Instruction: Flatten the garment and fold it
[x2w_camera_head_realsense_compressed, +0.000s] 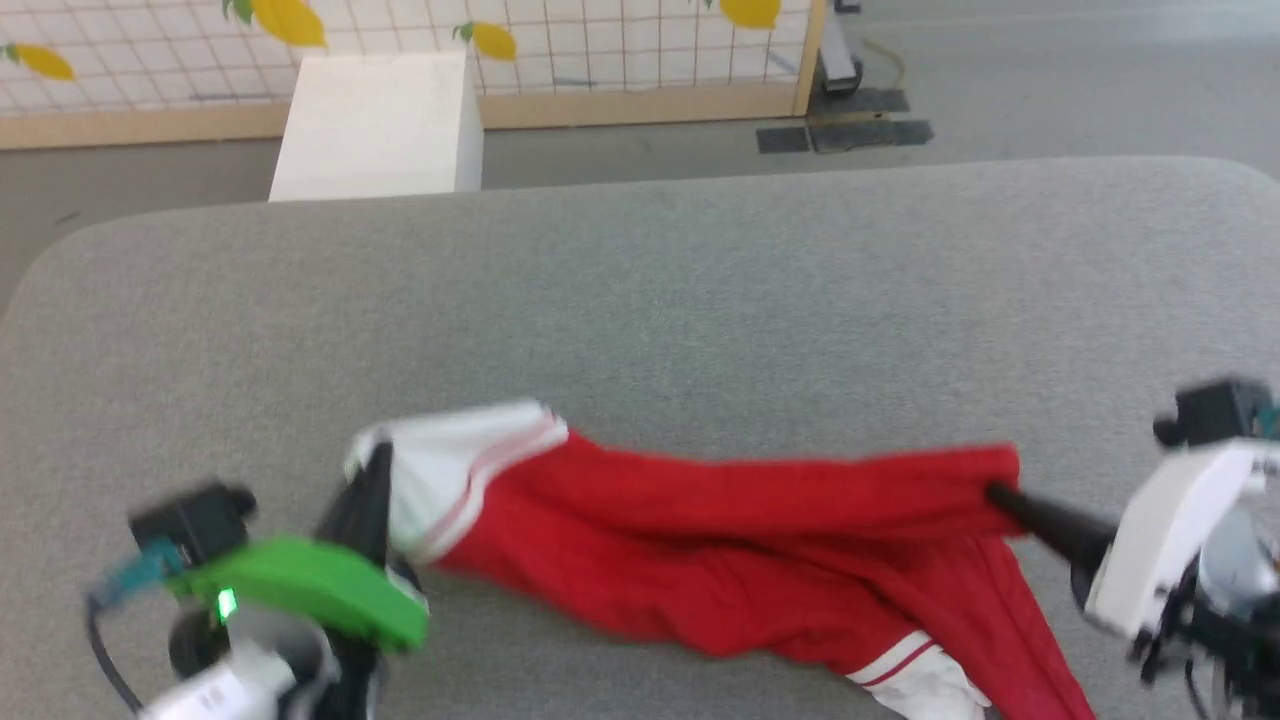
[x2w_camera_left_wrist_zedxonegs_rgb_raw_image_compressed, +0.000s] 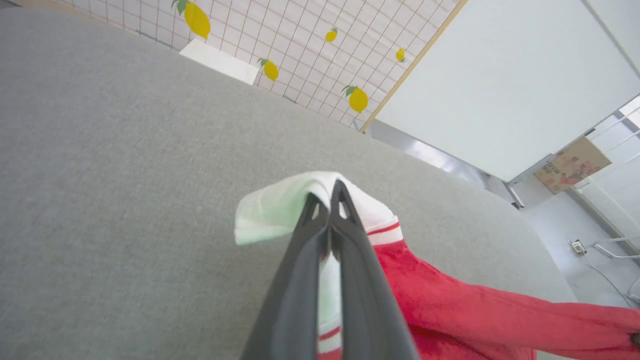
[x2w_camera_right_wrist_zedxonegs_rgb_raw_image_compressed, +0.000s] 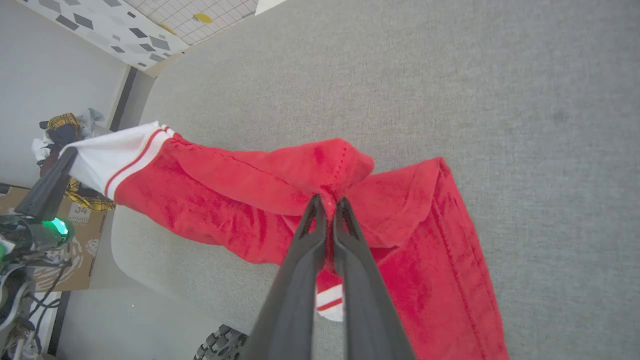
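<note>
- Head view: the garment is seen drawn out as a rumpled red band across the near part of the grey counter, with one gripper at each end.
- The left gripper is placed at the garment's left end, where a white sleeve with red-white striped trim is bunched. In the left wrist view its jaws are pressed together on that white cloth, which is draped over the tips.
- The right gripper is placed at the garment's right end. In the right wrist view its jaws are closed on a fold of red fabric, which is pinched between them.
- From the pinched fold, a length of red cloth is laid down the counter toward its near edge.
- A second white sleeve with striped trim is seen below the band, near that edge.
- Whether the middle of the band touches the counter cannot be told.
- Beyond the far edge, a white box and a lattice panel bearing yellow lemon shapes are seen.
</note>
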